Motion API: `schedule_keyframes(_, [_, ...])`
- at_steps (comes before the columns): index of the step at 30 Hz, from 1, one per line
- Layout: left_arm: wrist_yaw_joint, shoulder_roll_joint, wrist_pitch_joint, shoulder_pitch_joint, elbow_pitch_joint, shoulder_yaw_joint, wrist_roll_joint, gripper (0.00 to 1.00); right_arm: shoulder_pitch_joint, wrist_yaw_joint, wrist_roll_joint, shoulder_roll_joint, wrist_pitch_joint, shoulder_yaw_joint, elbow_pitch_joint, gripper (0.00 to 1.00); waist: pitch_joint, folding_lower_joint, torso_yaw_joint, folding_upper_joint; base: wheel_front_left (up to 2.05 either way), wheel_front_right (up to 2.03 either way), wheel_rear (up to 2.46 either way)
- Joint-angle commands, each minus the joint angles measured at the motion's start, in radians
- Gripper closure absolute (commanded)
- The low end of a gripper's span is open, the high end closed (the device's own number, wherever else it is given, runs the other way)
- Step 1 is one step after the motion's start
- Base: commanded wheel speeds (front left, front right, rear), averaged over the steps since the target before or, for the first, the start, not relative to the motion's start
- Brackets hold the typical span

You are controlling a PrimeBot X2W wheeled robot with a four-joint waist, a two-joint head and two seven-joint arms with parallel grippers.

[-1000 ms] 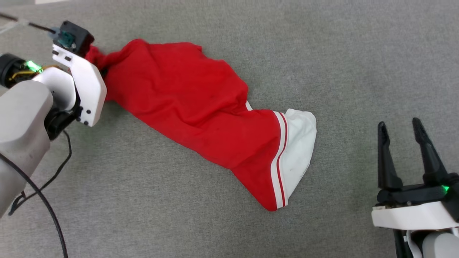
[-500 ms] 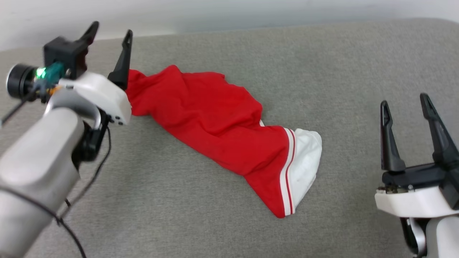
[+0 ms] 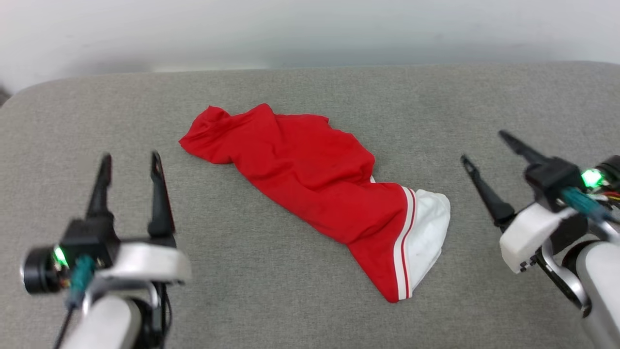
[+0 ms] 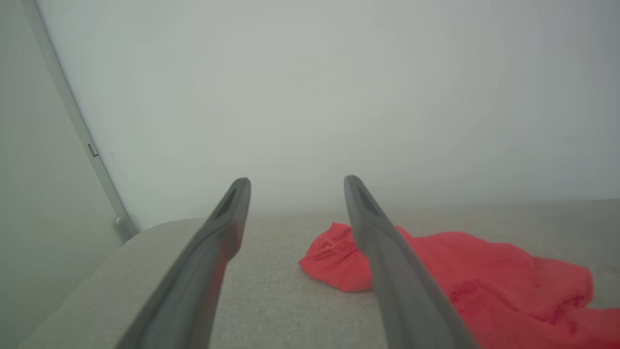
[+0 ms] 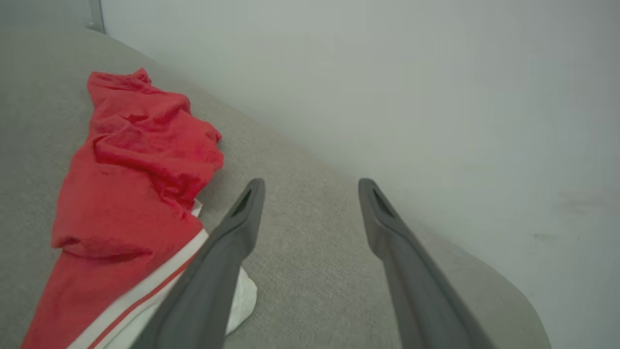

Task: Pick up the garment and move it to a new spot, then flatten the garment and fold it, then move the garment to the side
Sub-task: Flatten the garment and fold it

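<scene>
The garment [image 3: 310, 179] lies bunched in a long diagonal heap on the grey surface, red with a white sleeve end and red-white striped trim [image 3: 404, 247] at its near right. My left gripper [image 3: 130, 162] stands open at the lower left, well clear of the cloth. My right gripper [image 3: 484, 145] is open at the right, tilted leftward, apart from the white end. In the left wrist view the garment [image 4: 484, 281] shows past the right finger [image 4: 387, 261]. The right wrist view has the garment [image 5: 135, 179] to the left of its open fingers [image 5: 227, 261].
The grey padded surface [image 3: 310, 310] has rounded far corners and ends at a pale wall [image 3: 310, 29] behind. A thin pale rail [image 4: 72, 116] runs up the wall at the far left corner. Bare grey fabric lies on all sides of the cloth.
My left gripper let go of the garment's far left end, opened, and drew back toward the near left. The head camera tilted up. My right gripper tilted leftward, still open.
</scene>
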Motion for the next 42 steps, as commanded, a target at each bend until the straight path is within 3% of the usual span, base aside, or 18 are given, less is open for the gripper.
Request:
schedule_keyframes(1, [0.0,-0.027,-0.002,0.04,-0.018,0.021,0.027,0.0,-0.038,-0.001,0.047,-0.043,0.073,0.051,0.001,0.0,0.0,0.0001,0.008,0.0,0.0,0.0,0.0])
schedule_keyframes(8, [-0.05,-0.179,-0.002,0.172,-0.073,0.114,0.152,0.0,-0.196,-0.001,0.378,-0.232,0.505,0.31,-0.003,0.0,0.031,0.0001,0.037,0.0,0.0,0.0,0.0])
schedule_keyframes(12, [-0.099,-0.251,-0.002,0.188,-0.086,0.142,0.214,0.0,-0.283,-0.001,0.504,-0.27,0.655,0.407,0.026,0.0,0.065,0.0001,0.061,0.0,0.0,0.0,0.0])
schedule_keyframes(18, [-0.17,-0.333,-0.002,0.165,-0.078,0.184,0.278,0.0,-0.382,0.0,0.575,-0.231,0.721,0.524,0.127,0.0,0.121,0.0001,0.09,0.0,0.0,0.0,0.0])
schedule_keyframes(27, [-0.245,-0.402,-0.002,0.152,-0.068,0.249,0.334,0.0,-0.339,0.001,0.628,-0.145,0.644,0.711,0.283,0.0,0.159,0.0001,0.111,0.0,0.0,0.0,0.0])
schedule_keyframes(28, [-0.25,-0.406,-0.002,0.156,-0.067,0.257,0.338,0.0,-0.345,0.002,0.628,-0.143,0.618,0.726,0.283,0.91,0.157,0.0001,0.107,0.0,0.0,0.0,0.0])
schedule_keyframes(29, [-0.255,-0.41,-0.002,0.162,-0.065,0.266,0.342,0.0,-0.354,0.002,0.633,-0.143,0.59,0.733,0.28,1.0,0.153,0.0001,0.102,0.0,0.0,0.0,0.0])
schedule_keyframes(36, [-0.28,-0.427,-0.002,0.185,-0.048,0.3,0.364,0.0,-0.445,-0.001,0.687,-0.214,0.371,0.636,0.211,1.0,0.098,0.0001,0.068,0.0,0.0,0.0,0.0])
schedule_keyframes(42, [-0.285,-0.435,-0.002,0.208,-0.051,0.314,0.372,0.0,-0.404,-0.001,0.76,-0.275,0.292,0.505,0.161,1.0,0.068,0.0001,0.044,0.0,0.0,0.0,0.0])
